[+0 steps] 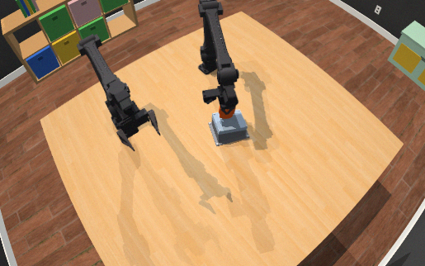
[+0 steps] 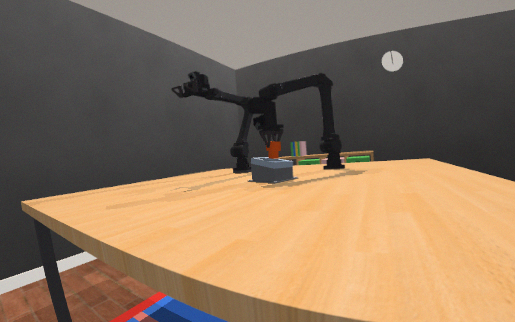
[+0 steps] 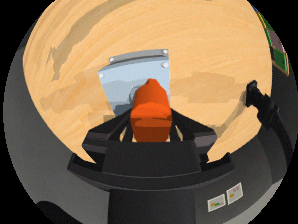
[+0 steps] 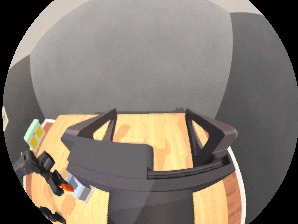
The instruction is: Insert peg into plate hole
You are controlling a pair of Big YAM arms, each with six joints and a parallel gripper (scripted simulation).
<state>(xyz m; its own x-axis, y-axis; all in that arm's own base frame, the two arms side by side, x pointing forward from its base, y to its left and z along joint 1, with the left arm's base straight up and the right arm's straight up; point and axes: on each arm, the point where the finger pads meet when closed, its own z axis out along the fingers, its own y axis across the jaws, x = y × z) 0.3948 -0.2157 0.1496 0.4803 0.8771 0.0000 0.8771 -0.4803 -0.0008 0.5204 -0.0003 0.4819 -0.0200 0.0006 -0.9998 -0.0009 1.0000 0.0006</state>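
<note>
The orange peg (image 1: pixel 226 116) (image 2: pixel 273 148) (image 3: pixel 151 107) (image 4: pixel 66 188) is held roughly upright over the raised blue-grey plate (image 1: pixel 237 124) (image 2: pixel 272 173) (image 3: pixel 116 80). My left gripper (image 1: pixel 227 109) (image 2: pixel 273 142) (image 3: pixel 151 111) is shut on it, a finger on each side. In the exterior view the peg's lower end is at the plate's top edge; whether it touches or has entered the hole cannot be told. In the left wrist view a curved hole edge shows beside the peg, which hides the rest. My right gripper (image 1: pixel 146 142) (image 2: pixel 175 91) (image 4: pixel 151 112) is open and empty, raised well away from the plate.
The plate stands on a wide wooden table (image 1: pixel 314 136) (image 2: pixel 396 225). The right arm (image 1: pixel 104 74) reaches out beside the left arm (image 1: pixel 219 45). A shelf with coloured bins (image 1: pixel 56 22) stands beyond the table, and a green cabinet (image 1: pixel 423 39) stands at the far right of the top view.
</note>
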